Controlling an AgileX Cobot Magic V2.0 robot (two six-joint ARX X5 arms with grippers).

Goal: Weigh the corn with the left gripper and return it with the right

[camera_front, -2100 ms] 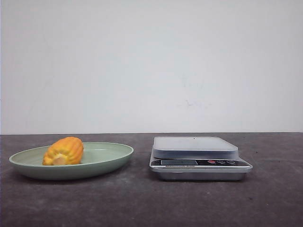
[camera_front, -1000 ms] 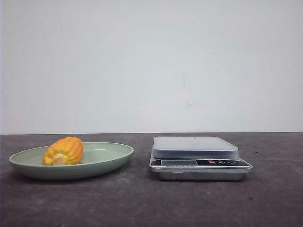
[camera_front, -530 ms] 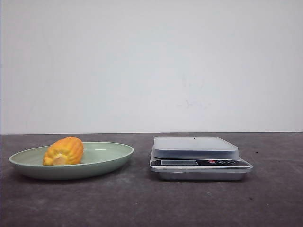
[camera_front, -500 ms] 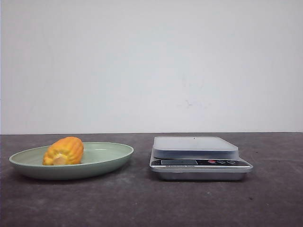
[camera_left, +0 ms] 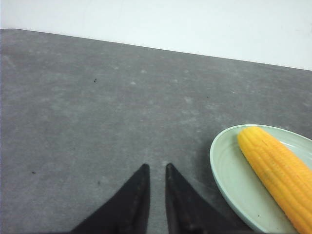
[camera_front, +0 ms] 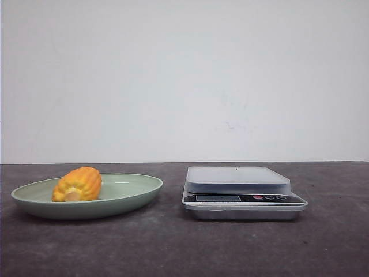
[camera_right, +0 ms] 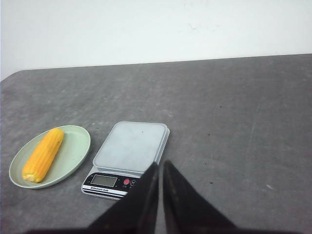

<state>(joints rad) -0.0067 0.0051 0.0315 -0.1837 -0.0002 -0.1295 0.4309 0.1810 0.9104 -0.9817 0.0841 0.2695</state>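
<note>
- Front view: you see neither arm here, only the corn (camera_front: 77,184) lying on its side in a shallow, pale green plate (camera_front: 130,199) with its pale cut end towards the camera. Just beside the plate, not touching it, sits a flat kitchen scale (camera_front: 242,193) with a smooth grey platform, a small display and round buttons along its front strip. The table (camera_front: 173,248) is a matte, mottled dark grey. Nothing rests on the platform, so judge the weighing as not yet begun.
- Left wrist view: your left gripper (camera_left: 156,171) hovers over bare table, its black, wedge-shaped fingers drawn together to a thin slit and grasping nothing. The corn (camera_left: 275,173) lies ahead of the tips and off to one side, in the plate (camera_left: 229,180), near but clear of the fingers. From here it reads as a longer cob with neat rows of glossy kernels. The rounded, ribbed surface will probably roll, so a grip across the middle looks sensible.
- Right wrist view: your right gripper (camera_right: 159,168) is likewise clenched and holds nothing, hanging well above the table. The scale (camera_right: 127,158) lies just beyond its tips, and the plate (camera_right: 73,161) with the corn (camera_right: 43,154) further off to the side. That high, withdrawn pose probably leaves room for the left arm.
</note>
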